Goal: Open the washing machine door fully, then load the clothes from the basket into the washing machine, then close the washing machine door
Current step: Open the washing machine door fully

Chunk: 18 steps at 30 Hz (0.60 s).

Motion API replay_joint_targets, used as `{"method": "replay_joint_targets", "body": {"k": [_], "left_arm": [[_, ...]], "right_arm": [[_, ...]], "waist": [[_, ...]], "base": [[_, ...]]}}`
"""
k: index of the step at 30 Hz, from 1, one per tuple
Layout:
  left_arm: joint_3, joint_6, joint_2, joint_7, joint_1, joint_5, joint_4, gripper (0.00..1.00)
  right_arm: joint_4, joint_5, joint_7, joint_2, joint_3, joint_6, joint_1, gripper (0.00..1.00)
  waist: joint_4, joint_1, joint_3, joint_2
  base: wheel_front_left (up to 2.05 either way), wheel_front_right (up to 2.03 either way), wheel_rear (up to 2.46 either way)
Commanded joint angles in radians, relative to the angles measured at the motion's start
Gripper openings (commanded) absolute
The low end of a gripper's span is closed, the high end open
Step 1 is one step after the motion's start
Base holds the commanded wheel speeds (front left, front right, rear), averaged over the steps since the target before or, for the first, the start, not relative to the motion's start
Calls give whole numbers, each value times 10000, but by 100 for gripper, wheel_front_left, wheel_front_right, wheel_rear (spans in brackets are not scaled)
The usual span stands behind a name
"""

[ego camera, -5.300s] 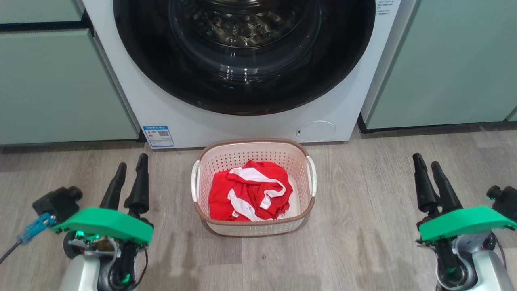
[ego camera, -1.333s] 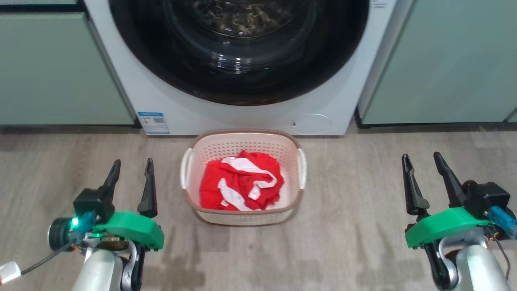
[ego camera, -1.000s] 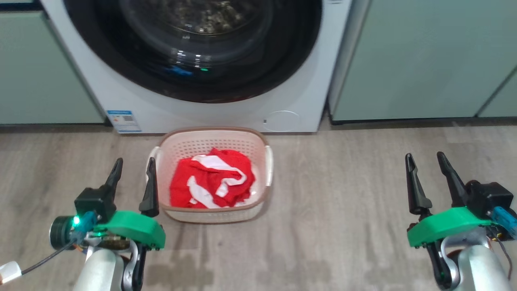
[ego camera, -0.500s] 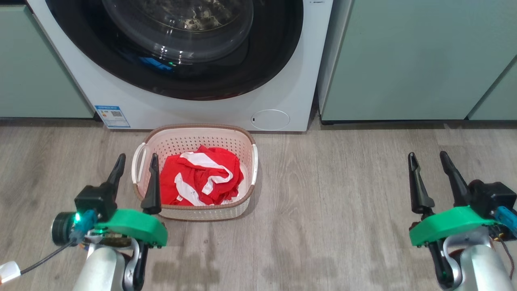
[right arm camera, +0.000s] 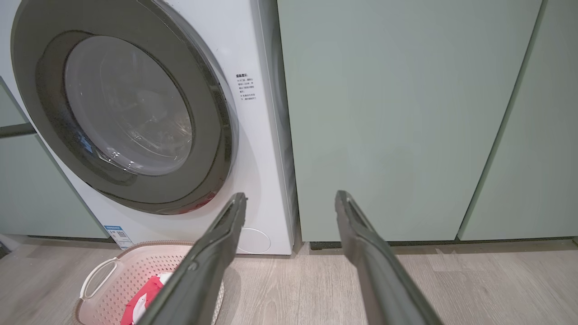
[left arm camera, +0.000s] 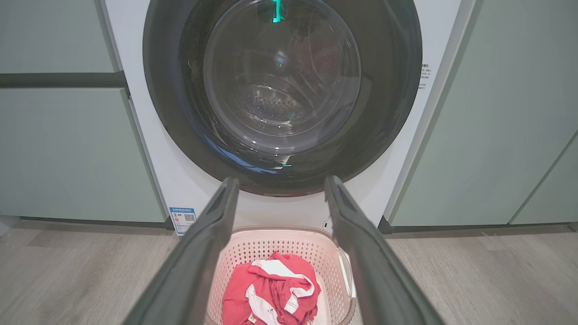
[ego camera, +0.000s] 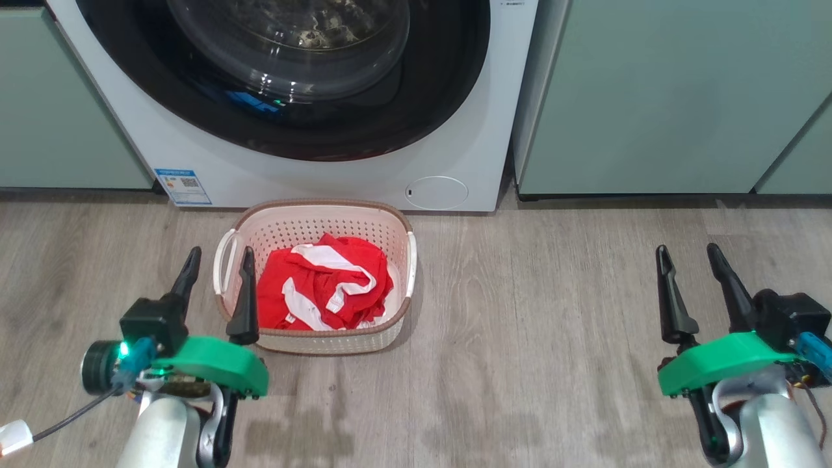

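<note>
Floor point(ego camera: 520, 325): grey wood-look planks running up to the foot of the washing machine point(ego camera: 481, 143).
Cabinets point(ego camera: 650, 97): pale green fronts flanking the washing machine on both sides.
Washing machine: white front-loader, standing between the cabinets at the top of the head view.
Washing machine door point(ego camera: 448, 97): closed flat against the machine's front, with a glossy black rim and a clear glass bowl; the metal drum shows through the glass.
Basket point(ego camera: 325, 203): cream and perforated with a brown rim, on the floor just in front of the washing machine, below the door.
Clothes point(ego camera: 318, 289): red cloth with white trim, bunched inside the basket.
Left claw point(ego camera: 221, 253): fingers spread wide and holding nothing, out from the washing machine at the basket's left side. Its inner finger crosses the basket's rim in the head view.
Right claw point(ego camera: 686, 250): fingers spread wide and empty, over bare floor well right of the washing machine, before the cabinets.
Flap point(ego camera: 437, 192): round and white, low on the machine's right.
Label point(ego camera: 182, 186): blue, low on the machine's left.
</note>
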Motion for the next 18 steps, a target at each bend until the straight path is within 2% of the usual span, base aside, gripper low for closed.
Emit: {"method": "replay_joint_targets", "body": {"k": [1, 11, 12, 13, 18], "left_arm": [[347, -42, 127, -137, -454, 105, -361, 100], [388, -26, 97, -137, -466, 149, -356, 100], [395, -25, 96, -137, -467, 152, -358, 100], [399, -24, 93, -137, -469, 156, -362, 100], [458, -15, 66, -137, -466, 137, -422, 100]], "right_arm": [[-315, 66, -122, -64, 259, -2, -481, 100], [-348, 94, -147, -64, 260, -2, -489, 100], [-354, 118, -160, -64, 256, -2, -492, 67], [-360, 174, -176, -64, 263, -2, -496, 0], [-394, 322, -183, -64, 284, -2, -526, 0]], "waist": [[0, 0, -2, 0], [6, 0, 54, 0], [8, 0, 56, 0], [12, 0, 61, 0], [8, 0, 109, 0]], "base": [[0, 0, 0], [0, 0, 0], [0, 0, 0], [0, 0, 0], [0, 0, 0]]}}
